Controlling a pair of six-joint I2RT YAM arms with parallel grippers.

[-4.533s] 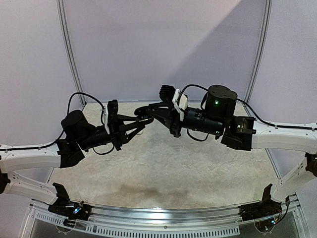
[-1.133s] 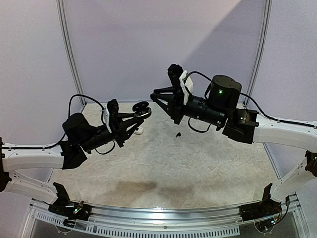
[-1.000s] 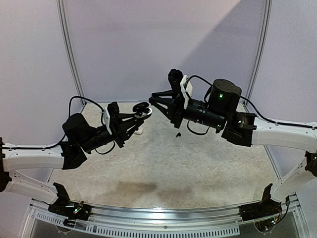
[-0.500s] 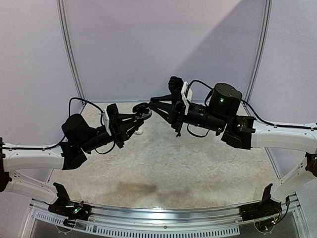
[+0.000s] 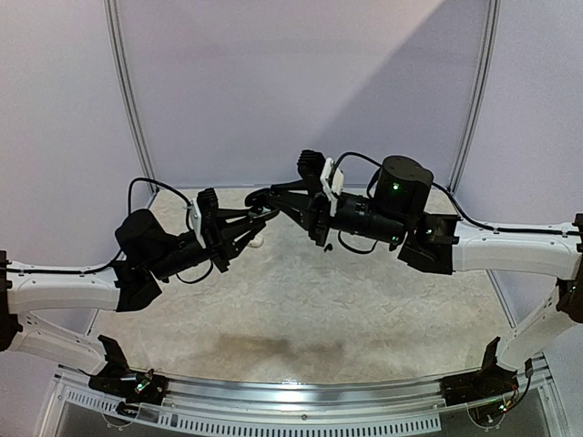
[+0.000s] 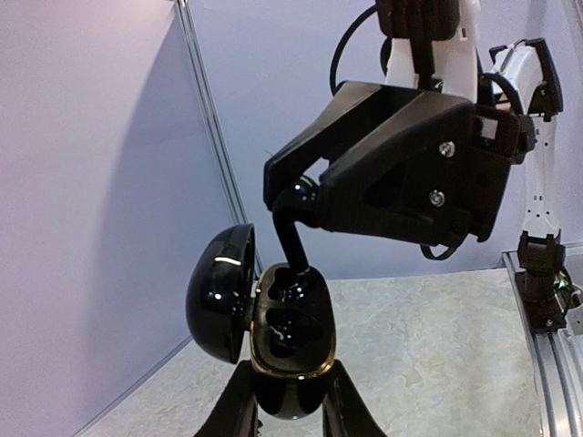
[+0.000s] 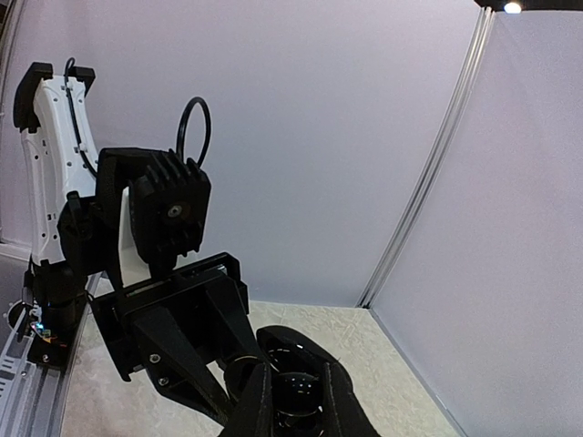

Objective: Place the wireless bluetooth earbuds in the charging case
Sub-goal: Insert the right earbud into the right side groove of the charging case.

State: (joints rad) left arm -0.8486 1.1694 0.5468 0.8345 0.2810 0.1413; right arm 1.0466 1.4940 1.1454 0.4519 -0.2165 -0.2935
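Note:
My left gripper point(image 6: 290, 407) is shut on the base of a glossy black charging case point(image 6: 290, 350) with a gold rim. It holds the case upright above the table, lid point(image 6: 219, 293) swung open to the left. The right gripper point(image 6: 308, 193) comes in from above, shut on a black earbud point(image 6: 295, 238). The earbud's stem reaches into the case's upper socket, and the lower socket shows no earbud. In the right wrist view the earbud point(image 7: 297, 391) sits between my fingers with the case lid point(image 7: 301, 349) just beyond. From the top view both grippers meet at the case point(image 5: 262, 216).
A small white piece point(image 5: 258, 242) lies on the pale mat point(image 5: 301, 309) just below the left gripper. Lilac walls with metal posts point(image 5: 127, 100) close in the back and sides. A metal rail point(image 5: 291, 401) runs along the near edge.
The right gripper has come down and leftward with the earbud until its stem meets the case's upper socket. The left gripper has kept the case at about the same height.

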